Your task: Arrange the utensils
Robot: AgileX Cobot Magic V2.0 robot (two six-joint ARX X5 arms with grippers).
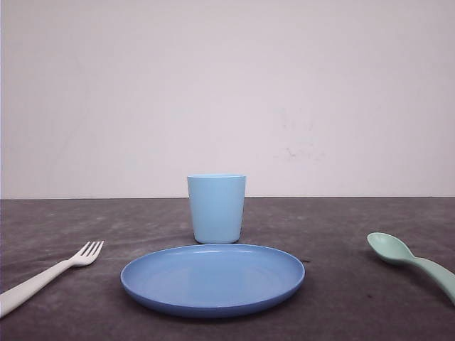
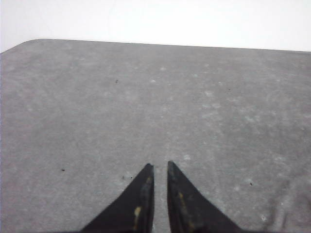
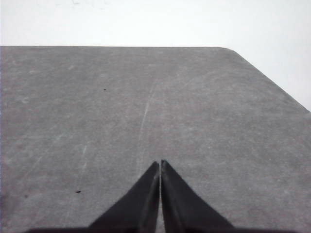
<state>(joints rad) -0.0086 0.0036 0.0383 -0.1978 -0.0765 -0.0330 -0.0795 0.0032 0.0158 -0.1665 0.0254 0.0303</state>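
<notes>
My left gripper (image 2: pixel 159 167) is nearly closed, with just a thin slit between its two black tips, and it grips nothing. My right gripper (image 3: pixel 160 164) is pressed closed, tip against tip, and it grips nothing too. Under both of them I see plain gray table (image 1: pixel 341 298), and no utensil lies between or beside my tips.

In the front view, the fork (image 1: pixel 50 273) lies flat on my left side, tines pointing away from me and the handle running back toward me. The spoon (image 1: pixel 412 261) lies flat on my right side, bowl far from me and handle coming back my way. The plate (image 1: pixel 213 278) sits in the middle between them, and the cup (image 1: pixel 216 208) stands just behind the plate. Fork and spoon are both apart from the plate.

I think nothing is tidied yet, so my first step is to reach for a utensil. The fork suits my left gripper and the spoon suits my right one.

To do it well, I should spread my tips first, then come down over the middle of the handle, one tip on each side, across the thin part. Both pieces are slim and lie flat, so I must go low, almost to the table, and squeeze softly. They are smooth plastic and could slip or spin. I should stay away from the plate rim and not bump the cup.
</notes>
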